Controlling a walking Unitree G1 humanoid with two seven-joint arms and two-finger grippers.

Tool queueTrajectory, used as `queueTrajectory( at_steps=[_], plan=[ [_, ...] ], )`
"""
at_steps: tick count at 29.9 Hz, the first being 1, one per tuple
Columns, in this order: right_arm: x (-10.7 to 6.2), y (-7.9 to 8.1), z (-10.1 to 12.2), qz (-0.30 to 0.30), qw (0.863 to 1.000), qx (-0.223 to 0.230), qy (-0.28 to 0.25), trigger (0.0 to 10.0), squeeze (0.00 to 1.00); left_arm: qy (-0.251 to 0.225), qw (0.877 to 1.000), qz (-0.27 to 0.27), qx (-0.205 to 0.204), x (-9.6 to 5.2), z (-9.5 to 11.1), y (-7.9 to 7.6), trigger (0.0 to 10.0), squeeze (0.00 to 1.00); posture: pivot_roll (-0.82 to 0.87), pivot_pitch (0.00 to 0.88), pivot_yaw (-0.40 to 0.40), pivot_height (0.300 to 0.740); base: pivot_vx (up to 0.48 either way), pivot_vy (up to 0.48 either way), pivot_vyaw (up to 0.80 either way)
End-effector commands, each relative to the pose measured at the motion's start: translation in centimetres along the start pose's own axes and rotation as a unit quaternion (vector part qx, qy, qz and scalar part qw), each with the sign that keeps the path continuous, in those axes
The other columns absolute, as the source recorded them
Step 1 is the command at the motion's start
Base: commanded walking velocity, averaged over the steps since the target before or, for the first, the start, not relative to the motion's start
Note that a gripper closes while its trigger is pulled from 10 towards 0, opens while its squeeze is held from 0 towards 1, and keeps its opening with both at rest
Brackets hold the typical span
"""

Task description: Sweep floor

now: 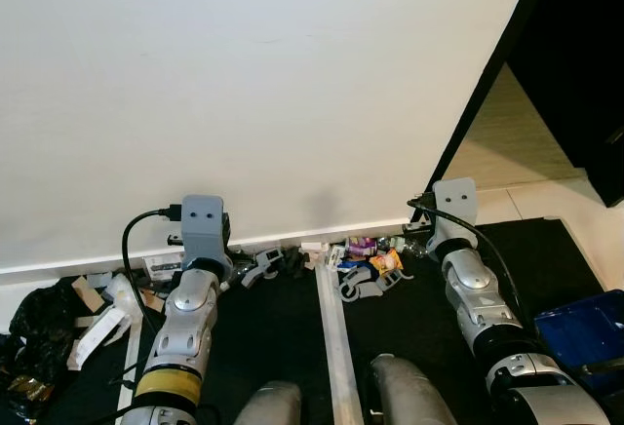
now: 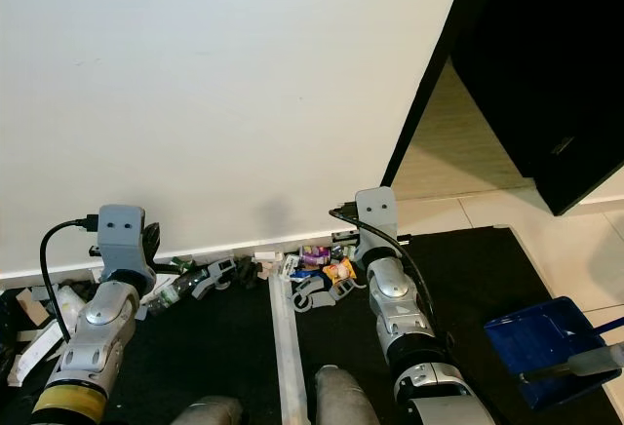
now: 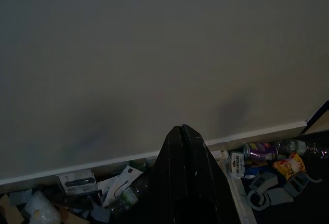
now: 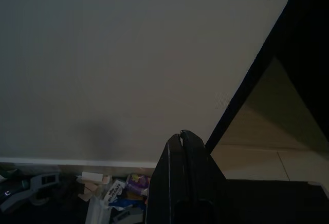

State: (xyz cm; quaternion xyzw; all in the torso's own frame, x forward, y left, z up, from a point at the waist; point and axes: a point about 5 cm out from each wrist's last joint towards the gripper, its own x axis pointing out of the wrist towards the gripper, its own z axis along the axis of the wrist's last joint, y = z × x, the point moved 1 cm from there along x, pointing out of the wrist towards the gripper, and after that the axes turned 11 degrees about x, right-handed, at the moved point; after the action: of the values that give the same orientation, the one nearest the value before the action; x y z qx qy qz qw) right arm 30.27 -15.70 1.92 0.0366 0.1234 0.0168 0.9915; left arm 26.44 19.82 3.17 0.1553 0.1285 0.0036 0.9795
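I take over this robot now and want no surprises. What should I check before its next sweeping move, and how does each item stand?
1. Left gripper free: ok, fingers shut on nothing, pointing at the wall.
2. Right gripper free: ok, fingers shut on nothing.
3. Litter located: ok, it lies along the baseboard ahead.
4. Dustpan found: ok, blue, on the floor to the robot's right, not held.
5. Broom in hand: not ok, neither gripper holds one.
6. What the pale bar on the mat is: cannot tell.
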Motion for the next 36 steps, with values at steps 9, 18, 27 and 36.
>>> queueTrajectory(
  at_steps=[9,18,27,36],
  plan=[
    [-0.06,0.05,-0.35,-0.003,1.000,0.003,0.008,10.0,0.00,0.005,1.000,-0.001,-0.004,-0.27,-0.19,-0.09,10.0,0.00,0.04,0.000,-0.011,0.740,-0.393,0.000,0.00],
    [-0.07,0.01,-0.36,-0.003,1.000,0.003,0.008,10.0,0.00,0.005,1.000,-0.001,-0.005,-0.32,-0.21,-0.10,10.0,0.00,0.04,0.001,-0.013,0.740,-0.362,0.000,0.00],
    [-0.07,0.01,-0.36,-0.003,1.000,0.003,0.008,10.0,0.00,0.005,1.000,-0.001,-0.005,-0.34,-0.18,-0.11,10.0,0.00,0.04,0.002,-0.012,0.740,-0.350,0.000,0.00],
    [-0.01,0.08,-0.32,-0.003,1.000,0.003,0.008,10.0,0.00,0.005,1.000,-0.002,-0.005,-0.27,-0.11,-0.08,10.0,0.00,0.04,0.002,-0.010,0.740,-0.340,0.000,0.00]
  ],
)
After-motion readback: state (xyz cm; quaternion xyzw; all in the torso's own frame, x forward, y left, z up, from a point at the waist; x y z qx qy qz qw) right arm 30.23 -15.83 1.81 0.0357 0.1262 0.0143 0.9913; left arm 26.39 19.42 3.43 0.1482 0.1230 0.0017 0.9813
